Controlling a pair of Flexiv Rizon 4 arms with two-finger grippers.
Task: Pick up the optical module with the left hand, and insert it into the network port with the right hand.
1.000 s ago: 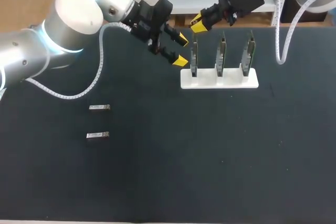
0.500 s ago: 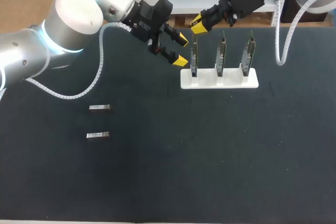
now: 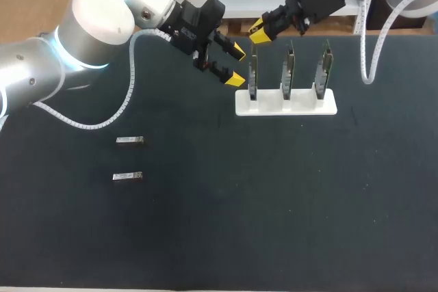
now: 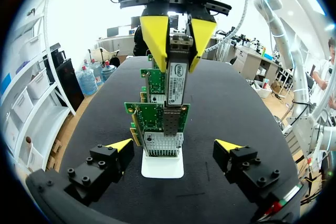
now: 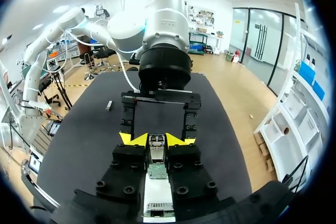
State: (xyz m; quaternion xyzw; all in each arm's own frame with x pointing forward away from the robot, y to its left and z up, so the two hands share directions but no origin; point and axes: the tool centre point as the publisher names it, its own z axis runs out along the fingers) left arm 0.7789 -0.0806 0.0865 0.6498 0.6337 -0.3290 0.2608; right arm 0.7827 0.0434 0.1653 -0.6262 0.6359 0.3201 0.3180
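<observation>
My right gripper (image 3: 259, 32) hangs over the leftmost of three green network cards (image 3: 253, 73), shut on a silver optical module (image 4: 176, 77). The module points down, and its lower end meets the metal port cage (image 4: 170, 123) on that card. In the right wrist view the module (image 5: 156, 148) sits between my right gripper's (image 5: 156, 139) yellow tips, just above the card's edge (image 5: 156, 171). My left gripper (image 3: 237, 64) stands open beside the same card, facing it, with nothing between its fingers; in its own view the left gripper (image 4: 174, 148) frames the white stand (image 4: 163, 166).
The white stand (image 3: 301, 106) holds the three upright cards at the table's far middle. Two spare modules (image 3: 129, 140) (image 3: 127, 177) lie on the dark mat at the left. Both spare modules show in front of my left arm.
</observation>
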